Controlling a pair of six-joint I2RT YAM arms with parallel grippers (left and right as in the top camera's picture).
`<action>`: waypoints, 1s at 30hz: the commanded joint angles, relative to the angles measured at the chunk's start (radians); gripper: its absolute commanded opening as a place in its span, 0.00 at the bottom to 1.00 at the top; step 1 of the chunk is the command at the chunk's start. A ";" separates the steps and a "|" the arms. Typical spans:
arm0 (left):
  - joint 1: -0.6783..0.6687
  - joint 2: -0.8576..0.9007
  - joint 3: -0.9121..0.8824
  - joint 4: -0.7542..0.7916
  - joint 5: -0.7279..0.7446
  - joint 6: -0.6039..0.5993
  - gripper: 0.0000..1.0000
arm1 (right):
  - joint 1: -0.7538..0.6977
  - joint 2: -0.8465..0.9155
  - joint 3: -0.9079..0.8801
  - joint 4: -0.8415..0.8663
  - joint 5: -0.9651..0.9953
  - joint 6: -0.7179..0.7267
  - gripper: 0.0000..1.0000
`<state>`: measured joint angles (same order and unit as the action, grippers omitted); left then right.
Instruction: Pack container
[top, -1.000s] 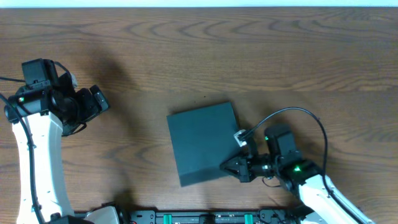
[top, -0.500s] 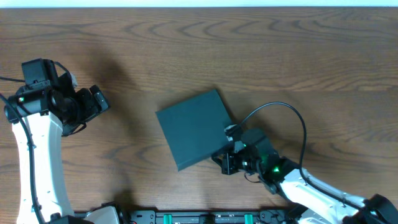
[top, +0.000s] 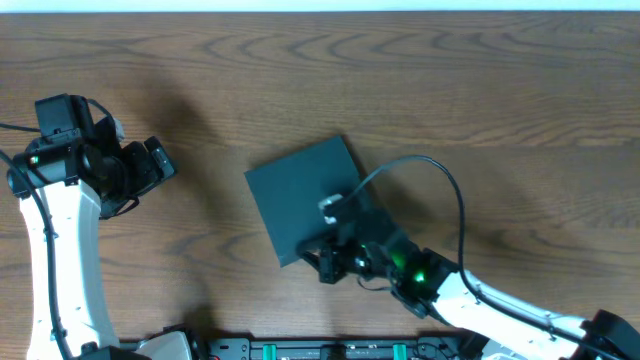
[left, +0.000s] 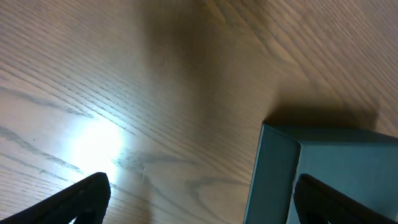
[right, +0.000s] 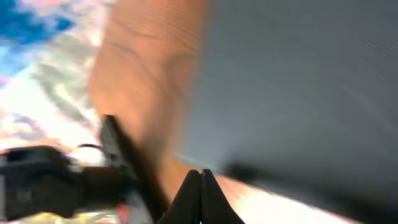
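The container (top: 298, 195) is a dark teal square box with its lid down, lying turned at an angle near the middle of the table. My right gripper (top: 322, 267) is shut with nothing in it, its tips at the box's near edge, close to the near left corner, and the arm covers the near right corner. The right wrist view is blurred: the shut gripper (right: 200, 177) points at the container (right: 298, 81), close to its edge. My left gripper (top: 166, 167) hangs open and empty at the far left, well apart from the box. In the left wrist view the gripper (left: 199, 205) is wide open, with the container (left: 323, 174) at the lower right.
The wood table (top: 450, 90) stretches around the box. A dark rail with green clips (top: 320, 350) runs along the front edge. The right arm's black cable (top: 440, 185) loops above the table to the right of the box.
My right arm has swept left along the box's near edge. The box has slid left and turned. The left arm has stayed still.
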<state>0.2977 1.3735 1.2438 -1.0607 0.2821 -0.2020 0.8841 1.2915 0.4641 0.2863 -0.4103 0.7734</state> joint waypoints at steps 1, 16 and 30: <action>0.005 0.005 -0.001 -0.001 -0.001 0.007 0.95 | 0.043 0.008 0.049 -0.023 0.042 -0.024 0.02; 0.005 0.005 -0.001 -0.001 -0.001 0.007 0.95 | 0.047 0.243 0.052 0.060 0.054 -0.048 0.01; 0.005 0.005 -0.001 -0.001 -0.001 0.007 0.95 | 0.034 0.250 0.348 -0.260 0.127 -0.264 0.01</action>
<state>0.2977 1.3735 1.2438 -1.0611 0.2821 -0.2020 0.9222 1.5188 0.7395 0.0601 -0.3382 0.6289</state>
